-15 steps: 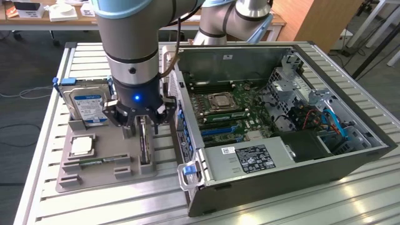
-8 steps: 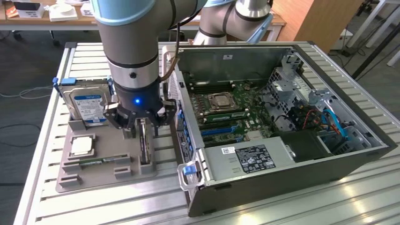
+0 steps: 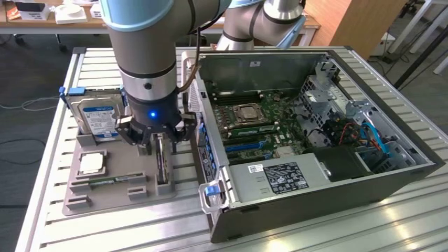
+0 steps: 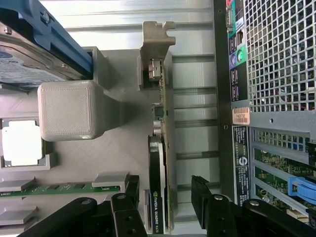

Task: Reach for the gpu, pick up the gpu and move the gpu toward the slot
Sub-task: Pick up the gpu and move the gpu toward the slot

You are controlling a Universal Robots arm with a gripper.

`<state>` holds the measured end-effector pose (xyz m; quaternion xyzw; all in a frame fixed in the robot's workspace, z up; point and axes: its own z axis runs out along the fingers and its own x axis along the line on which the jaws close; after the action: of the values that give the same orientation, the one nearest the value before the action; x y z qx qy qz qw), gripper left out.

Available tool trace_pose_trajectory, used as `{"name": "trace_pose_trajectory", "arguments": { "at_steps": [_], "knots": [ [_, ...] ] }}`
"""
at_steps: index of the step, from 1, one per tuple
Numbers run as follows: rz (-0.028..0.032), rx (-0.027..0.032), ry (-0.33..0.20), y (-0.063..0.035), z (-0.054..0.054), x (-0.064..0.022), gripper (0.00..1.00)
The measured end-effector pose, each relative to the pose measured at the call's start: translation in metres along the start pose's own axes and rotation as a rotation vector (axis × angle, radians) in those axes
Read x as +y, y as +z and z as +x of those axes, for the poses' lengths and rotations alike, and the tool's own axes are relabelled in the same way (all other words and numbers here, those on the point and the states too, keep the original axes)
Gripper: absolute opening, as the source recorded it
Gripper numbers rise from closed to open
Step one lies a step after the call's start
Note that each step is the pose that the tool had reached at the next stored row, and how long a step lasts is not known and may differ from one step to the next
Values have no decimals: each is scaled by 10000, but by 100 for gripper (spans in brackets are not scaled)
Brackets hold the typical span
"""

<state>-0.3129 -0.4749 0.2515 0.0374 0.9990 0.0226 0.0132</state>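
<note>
Gpu [image 3: 162,167], thin green circuit-board card on edge, exterior view's lower left: probably light, stiff, fragile; pinch its flat faces. Black two-fingered gripper [image 4: 165,195] straddles it, spread.

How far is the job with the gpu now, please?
Done: the reach looks finished; the pincer is at the gpu, one finger on each side. In hand: the grasp, jaws open, not closed. Left: the gpu stands in its grey holder, not lifted, not moved to the case.

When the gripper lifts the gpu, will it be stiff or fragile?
Likely stiff: the gpu is a thin flat circuit card. Standing on edge in the gray tray, it could tip if nudged sideways.
</note>
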Motion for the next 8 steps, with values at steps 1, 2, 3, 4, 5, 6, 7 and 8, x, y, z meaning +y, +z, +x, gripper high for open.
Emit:
{"name": "trace_pose_trajectory", "arguments": {
  "at_steps": [1,2,3,4,5,6,7,8],
  "knots": [
    [1,1,0,0,0,0,55],
    [1,1,0,0,0,0,55],
    [1,1,1,2,3,0,55],
    [-3,-2,4,9,9,2,55],
    [-3,-3,3,15,14,4,55],
    [-4,-3,1,21,21,6,55],
    [-5,-4,1,29,28,11,55],
    [-4,-3,1,36,35,17,55]
  ]
}}
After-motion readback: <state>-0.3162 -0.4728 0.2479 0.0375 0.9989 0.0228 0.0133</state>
